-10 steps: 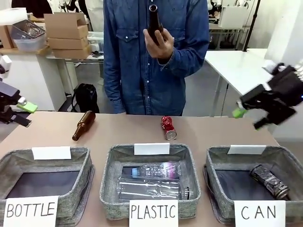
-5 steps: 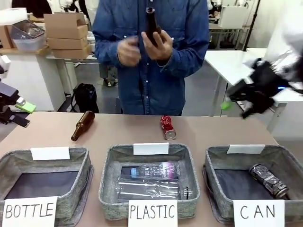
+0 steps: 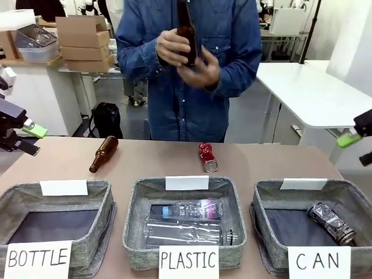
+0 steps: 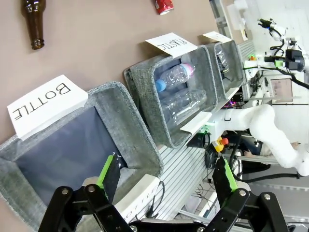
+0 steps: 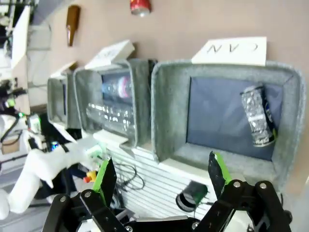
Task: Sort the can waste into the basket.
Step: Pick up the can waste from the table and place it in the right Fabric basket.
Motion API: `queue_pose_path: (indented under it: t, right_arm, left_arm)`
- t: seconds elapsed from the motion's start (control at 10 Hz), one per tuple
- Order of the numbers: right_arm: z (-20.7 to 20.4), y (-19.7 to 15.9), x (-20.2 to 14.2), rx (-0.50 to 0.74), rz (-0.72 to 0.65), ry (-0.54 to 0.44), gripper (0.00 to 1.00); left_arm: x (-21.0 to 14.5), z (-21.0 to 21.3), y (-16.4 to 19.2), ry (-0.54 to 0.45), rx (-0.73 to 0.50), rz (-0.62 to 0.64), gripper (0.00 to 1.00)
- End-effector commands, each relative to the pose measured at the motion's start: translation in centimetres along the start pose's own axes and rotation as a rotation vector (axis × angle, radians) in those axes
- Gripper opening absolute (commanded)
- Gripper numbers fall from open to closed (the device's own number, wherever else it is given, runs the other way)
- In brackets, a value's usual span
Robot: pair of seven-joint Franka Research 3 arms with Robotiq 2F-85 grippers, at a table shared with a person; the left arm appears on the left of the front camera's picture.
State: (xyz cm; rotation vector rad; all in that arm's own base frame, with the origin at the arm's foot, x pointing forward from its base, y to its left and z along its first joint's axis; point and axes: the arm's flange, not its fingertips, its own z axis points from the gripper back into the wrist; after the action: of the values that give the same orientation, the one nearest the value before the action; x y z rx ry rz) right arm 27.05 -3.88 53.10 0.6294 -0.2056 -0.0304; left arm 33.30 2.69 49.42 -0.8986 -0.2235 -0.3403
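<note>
While both arms hang back at the table's edges, you may log the scene item by item.

**Left gripper** (image 3: 30, 139): empty, jaws spread wide. It is held off the table's left edge, near the far corner of the BOTTLE basket (image 3: 104, 200). You can judge it parked there to leave the middle free for the person.

**Right gripper** (image 3: 357, 148): empty, fingers wide apart. It is raised at the right edge, behind and above the basket (image 3: 264, 200) signed CAN. That puts it on the side nearest the can work.

**Silver-grey can** (image 3: 331, 222): lies on its side on the dark floor of the CAN basket, towards the right wall. It has a crumpled skin and dark print. You may count it as sorted.

**Red can** (image 3: 207, 157): lies on the bare table just beyond the PLASTIC basket (image 3: 135, 200), in front of the person and well apart from both grippers. It is shiny and dented, shorter than the bottles, with a silver end turned towards you. Count this as the piece left to move. Lying on its side, it looks likely to roll if nudged.

**Brown bottle** (image 3: 103, 154): lies on the table to the left, beyond the BOTTLE basket. It is not can waste.

**Person's hands** (image 3: 177, 49): together at chest height around a second brown bottle (image 3: 186, 32), held upright. It appears to be in handling and is not yours to fetch.

**Clear bottles** (image 3: 186, 221): lie flat inside the PLASTIC basket.
</note>
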Motion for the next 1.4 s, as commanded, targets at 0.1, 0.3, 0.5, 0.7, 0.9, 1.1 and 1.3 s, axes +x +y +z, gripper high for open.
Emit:
queue_pose_path:
  t: [0.1, 0.3, 0.5, 0.7, 0.9, 1.1, 1.3]
  right_arm:
    - [-7.1, 4.5, 7.0, -0.062, 0.084, -0.105, 1.0]
    - [-9.3, 6.0, 10.4, -0.062, 0.133, -0.003, 1.0]
    - [-9.3, 6.5, 9.9, -0.07, 0.142, -0.018, 1.0]
    - [-14.0, 9.0, 13.0, -0.177, 0.162, 0.021, 1.0]
    - [-20.0, 11.9, 18.4, -0.308, 0.107, 0.029, 1.0]
    - [-27.3, 13.3, 23.3, -0.377, 0.096, 0.06, 1.0]
    - [-35.3, 13.5, 26.0, -0.457, 0.073, 0.073, 1.0]
  left_arm:
    - [-0.2, 0.3, 0.1, 0.009, -0.001, -0.01, 1.0]
    - [-0.2, 0.3, 0.1, 0.009, -0.001, -0.01, 1.0]
    - [-0.2, 0.3, 0.1, 0.009, -0.001, -0.01, 1.0]
    - [-0.2, 0.3, 0.1, 0.009, -0.001, -0.01, 1.0]
    - [-0.2, 0.3, 0.1, 0.009, -0.001, -0.01, 1.0]
    - [-0.2, 0.3, 0.1, 0.009, -0.001, -0.01, 1.0]
    - [-0.2, 0.3, 0.1, 0.009, -0.001, -0.01, 1.0]
